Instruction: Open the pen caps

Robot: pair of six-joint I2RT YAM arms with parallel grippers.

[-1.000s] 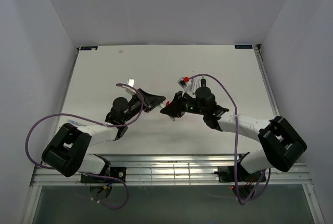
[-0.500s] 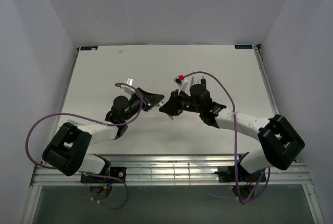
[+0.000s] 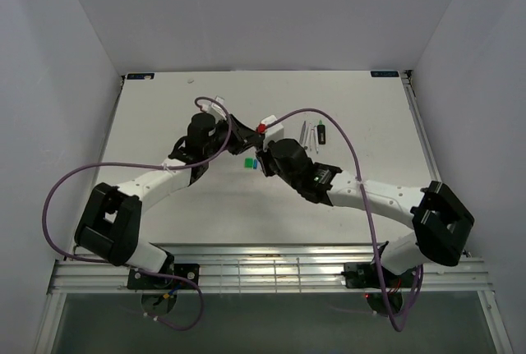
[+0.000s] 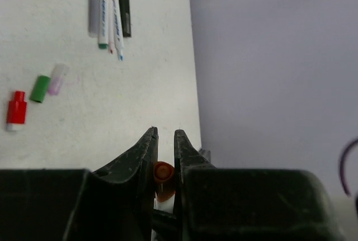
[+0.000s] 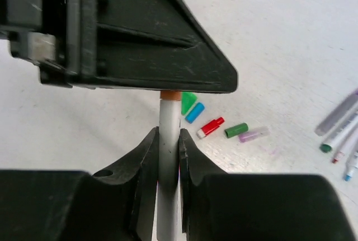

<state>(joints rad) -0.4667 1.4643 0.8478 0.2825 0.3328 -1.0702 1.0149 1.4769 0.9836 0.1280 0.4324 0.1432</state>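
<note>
My right gripper (image 5: pixel 168 132) is shut on the grey-white barrel of a pen (image 5: pixel 168 157). The pen's orange cap (image 5: pixel 170 95) goes into my left gripper (image 4: pixel 165 132), which is shut on that cap (image 4: pixel 163 174). In the top view the left gripper (image 3: pixel 245 130) and right gripper (image 3: pixel 261 150) meet tip to tip above the table's middle. Loose caps lie on the table: green (image 5: pixel 188 102), blue (image 5: pixel 194 112), red (image 5: pixel 210 127), dark green (image 5: pixel 236 130) and pale purple (image 5: pixel 253 135). The green (image 3: pixel 249 162) and blue (image 3: pixel 256 161) caps also show from above.
Several more pens (image 4: pixel 106 6), among them a black marker with a green end (image 4: pixel 123 6), lie side by side toward the back right (image 3: pixel 312 134). The table's right edge (image 4: pixel 193 84) meets a grey wall. Purple cables (image 3: pixel 74 186) loop over both arms.
Both grippers have moved from the table's middle toward the back, staying tip to tip. The green and blue caps on the table are now uncovered in the top view.
</note>
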